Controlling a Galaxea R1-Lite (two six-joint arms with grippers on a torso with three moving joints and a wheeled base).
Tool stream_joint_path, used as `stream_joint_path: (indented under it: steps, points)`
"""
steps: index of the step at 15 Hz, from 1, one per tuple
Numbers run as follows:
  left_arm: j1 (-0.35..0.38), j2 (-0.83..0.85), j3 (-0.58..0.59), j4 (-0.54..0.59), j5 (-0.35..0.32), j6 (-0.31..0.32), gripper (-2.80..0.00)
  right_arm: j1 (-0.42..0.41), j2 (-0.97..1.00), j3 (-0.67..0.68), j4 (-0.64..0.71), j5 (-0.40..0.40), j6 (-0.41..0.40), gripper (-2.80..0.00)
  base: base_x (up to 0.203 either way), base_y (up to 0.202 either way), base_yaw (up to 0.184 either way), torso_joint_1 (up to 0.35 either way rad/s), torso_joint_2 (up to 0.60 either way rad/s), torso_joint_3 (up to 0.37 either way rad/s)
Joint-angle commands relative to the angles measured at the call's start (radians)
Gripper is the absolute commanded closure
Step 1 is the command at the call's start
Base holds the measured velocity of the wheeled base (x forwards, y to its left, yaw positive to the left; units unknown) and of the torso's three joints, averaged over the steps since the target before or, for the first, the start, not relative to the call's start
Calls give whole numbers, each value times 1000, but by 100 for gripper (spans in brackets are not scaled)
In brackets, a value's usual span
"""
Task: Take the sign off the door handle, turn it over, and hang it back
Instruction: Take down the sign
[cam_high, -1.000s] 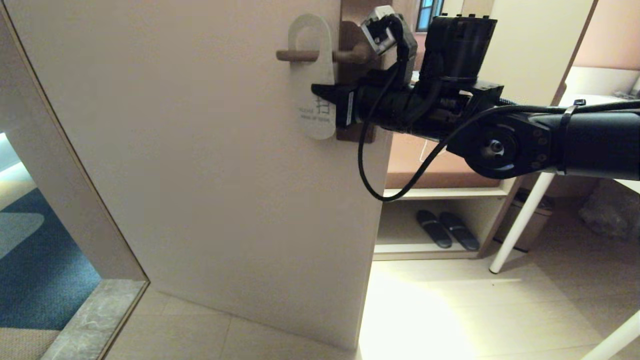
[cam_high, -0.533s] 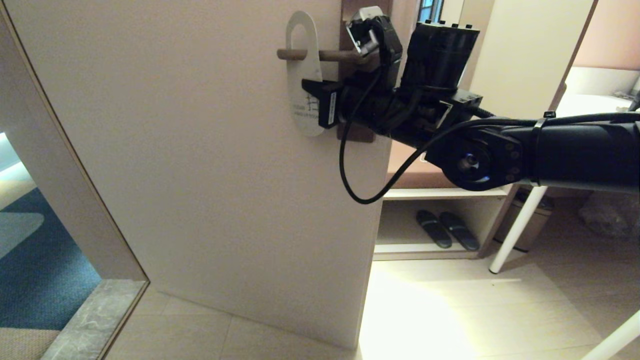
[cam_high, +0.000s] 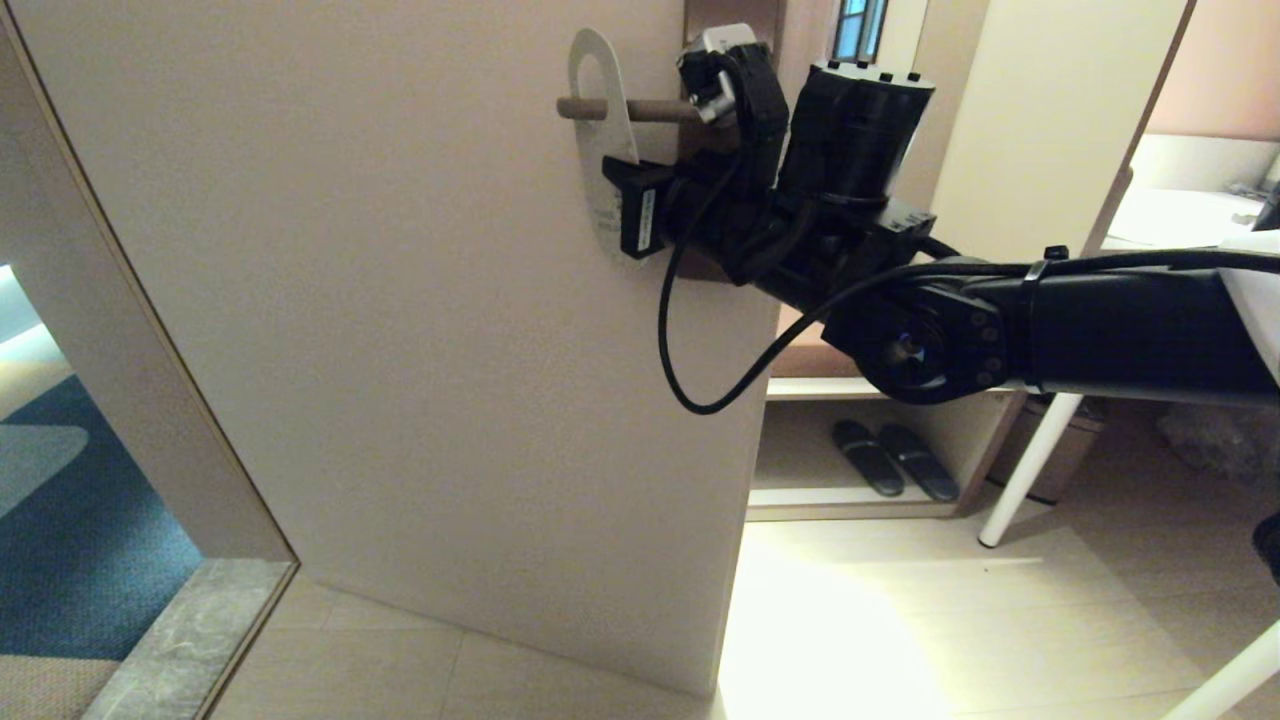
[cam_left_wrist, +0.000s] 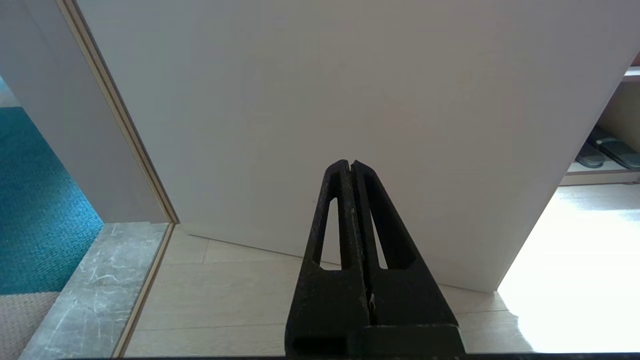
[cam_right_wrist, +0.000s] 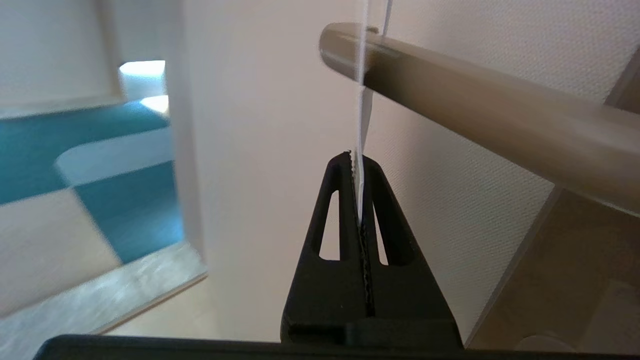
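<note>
Head view: right gripper (cam_high: 612, 172) clamped on sign (cam_high: 600, 130), off-white face out, hung on door handle (cam_high: 628, 109) and turned nearly edge-on. Right wrist view: fingers (cam_right_wrist: 345, 200) pinching sign's thin edge just beneath handle bar. Left wrist view: left gripper (cam_left_wrist: 351, 167) pressed closed, empty, facing door (cam_left_wrist: 320, 100).

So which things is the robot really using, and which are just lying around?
Using:
- the sign, pinched by the right gripper
- the door handle it hangs on

Lying around:
- slippers on the low shelf
- left gripper, shut on nothing, near the door
</note>
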Motion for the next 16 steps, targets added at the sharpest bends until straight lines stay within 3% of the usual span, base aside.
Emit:
stream_joint_path:
  steps: [1, 3, 16]
  points:
    - [0, 2, 0, 1, 0, 0, 0, 1, 7, 22, -19, -41, -6, 0, 0, 0, 0, 0, 0, 0]
    - [0, 2, 0, 1, 0, 0, 0, 2, 8, 33, -19, -87, -20, 0, 0, 0, 0, 0, 0, 0]
    - [0, 2, 0, -1, 0, 0, 0, 62, 32, -55, -19, -97, -10, 0, 0, 0, 0, 0, 0, 0]
